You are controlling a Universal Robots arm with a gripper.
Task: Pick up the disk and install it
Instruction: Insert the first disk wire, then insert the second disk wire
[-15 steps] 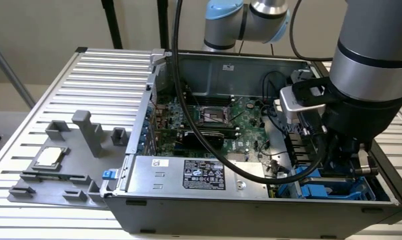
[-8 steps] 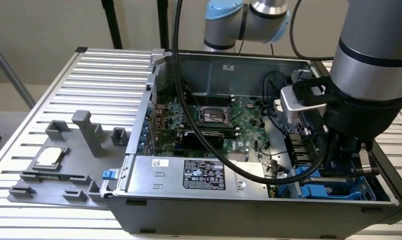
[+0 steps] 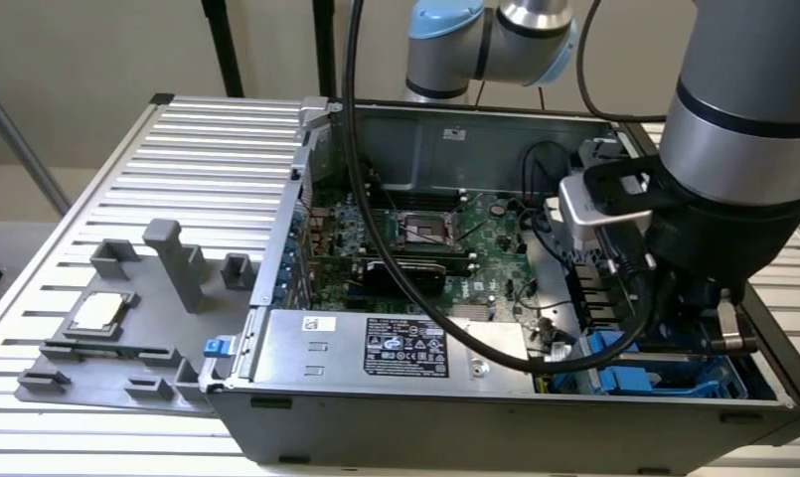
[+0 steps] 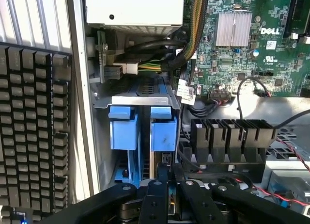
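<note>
the gripper [image 4: 167, 178] is reaching into the drive bay [image 4: 140, 100] of the computer case [image 3: 506, 412], pinching the disk [image 4: 163, 132] on edge; it seems the installing step, the disk sitting partly in its slot beside another blue carrier [image 4: 123, 129]; a straight push looks needed.

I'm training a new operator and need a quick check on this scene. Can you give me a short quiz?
1. True or false: the gripper hangs over the CPU socket.
2. What colour are the carriers in the drive bay? A red, B blue, C black.
3. In the exterior view, on which side of the case does the chip lie?

Key: 1 false, it is at the drive bay. 2 B. 3 The exterior view's left.
</note>
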